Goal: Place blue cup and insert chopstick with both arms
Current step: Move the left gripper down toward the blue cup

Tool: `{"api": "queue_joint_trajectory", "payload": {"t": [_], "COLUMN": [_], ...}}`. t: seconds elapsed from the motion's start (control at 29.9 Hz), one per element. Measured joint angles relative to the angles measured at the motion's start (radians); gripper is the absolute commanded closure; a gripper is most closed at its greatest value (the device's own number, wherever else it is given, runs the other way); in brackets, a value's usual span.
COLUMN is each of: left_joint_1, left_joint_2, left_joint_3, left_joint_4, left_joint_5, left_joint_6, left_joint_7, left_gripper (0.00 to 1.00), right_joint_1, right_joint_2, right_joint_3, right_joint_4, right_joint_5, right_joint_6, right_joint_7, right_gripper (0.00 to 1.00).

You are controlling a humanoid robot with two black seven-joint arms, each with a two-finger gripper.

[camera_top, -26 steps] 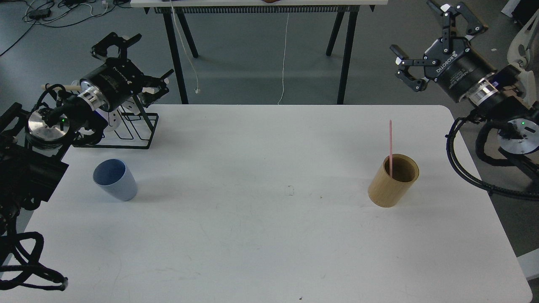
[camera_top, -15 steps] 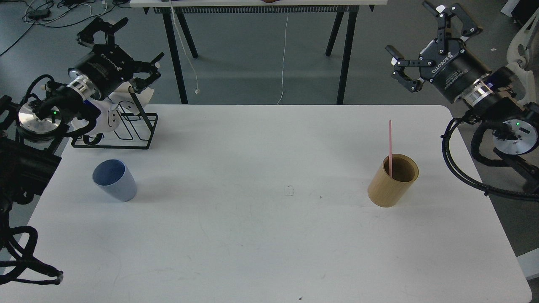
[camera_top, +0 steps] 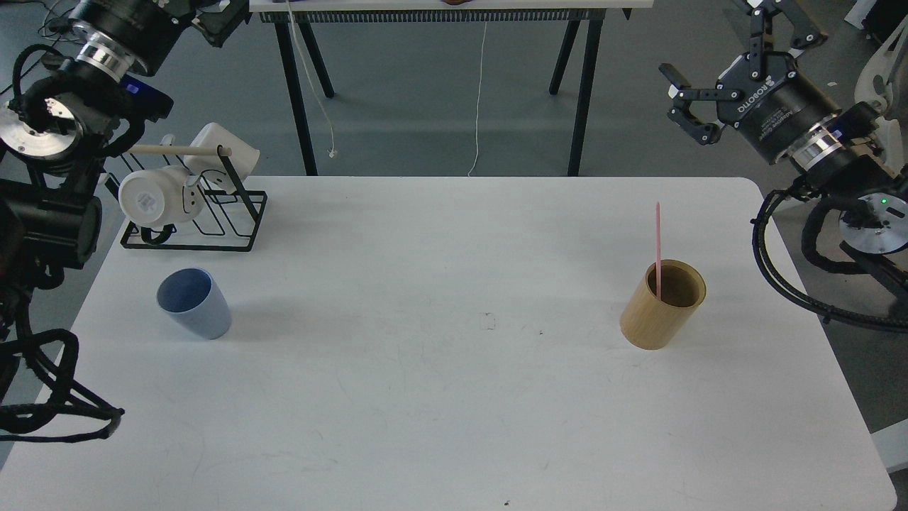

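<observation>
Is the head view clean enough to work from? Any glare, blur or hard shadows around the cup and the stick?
Head view: sharp, even light, no glare on the white table. The blue cup and tan holder cast only faint, soft shadows. The thin pink chopstick shows clearly against the tabletop. The left gripper is cut off by the top edge.

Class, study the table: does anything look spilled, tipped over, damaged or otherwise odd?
Nothing stands out. The blue cup and the tan holder stand upright on the table, the pink chopstick stands in the holder, and nothing has spilled.
</observation>
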Motion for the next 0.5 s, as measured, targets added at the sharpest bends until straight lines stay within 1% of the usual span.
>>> {"api": "queue_joint_trajectory", "payload": {"t": [0.03, 0.07, 0.13, 0.2, 0.3, 0.37, 0.4, 0.5], "left_joint_1": [-0.032, -0.072, -0.159, -0.259, -0.407, -0.495, -0.533, -0.598], "left_joint_2": [0.009, 0.027, 0.075, 0.126, 0.199, 0.255, 0.288, 0.377], "left_joint_3": [0.068, 0.163, 0.353, 0.556, 0.818, 0.937, 0.974, 1.012], "left_joint_4": [-0.015, -0.03, -0.048, -0.06, -0.074, -0.091, -0.109, -0.155], "left_joint_5": [0.017, 0.04, 0.074, 0.092, 0.102, 0.104, 0.104, 0.105], "left_joint_6": [0.0, 0.0, 0.0, 0.0, 0.0, 0.0, 0.0, 0.0], "left_joint_7": [-0.017, -0.044, -0.122, -0.234, -0.38, -0.431, -0.444, -0.456], "left_gripper": [0.0, 0.0, 0.0, 0.0, 0.0, 0.0, 0.0, 0.0], "right_joint_1": [0.0, 0.0, -0.001, -0.003, -0.005, -0.007, -0.007, -0.008], "right_joint_2": [0.001, 0.001, 0.002, 0.002, 0.001, 0.001, 0.0, -0.001], "right_joint_3": [0.0, 0.0, 0.0, 0.0, -0.001, -0.001, -0.002, -0.002], "right_joint_4": [0.0, -0.001, -0.005, -0.007, -0.008, -0.01, -0.01, -0.011], "right_joint_5": [0.0, 0.0, 0.0, -0.001, -0.001, -0.001, -0.001, -0.001], "right_joint_6": [0.0, 0.0, 0.0, 0.0, 0.0, 0.0, 0.0, 0.0], "right_joint_7": [0.0, 0.0, 0.0, 0.0, 0.001, 0.001, 0.001, 0.002], "right_gripper": [0.01, 0.01, 0.01, 0.01, 0.01, 0.01, 0.01, 0.01]}}
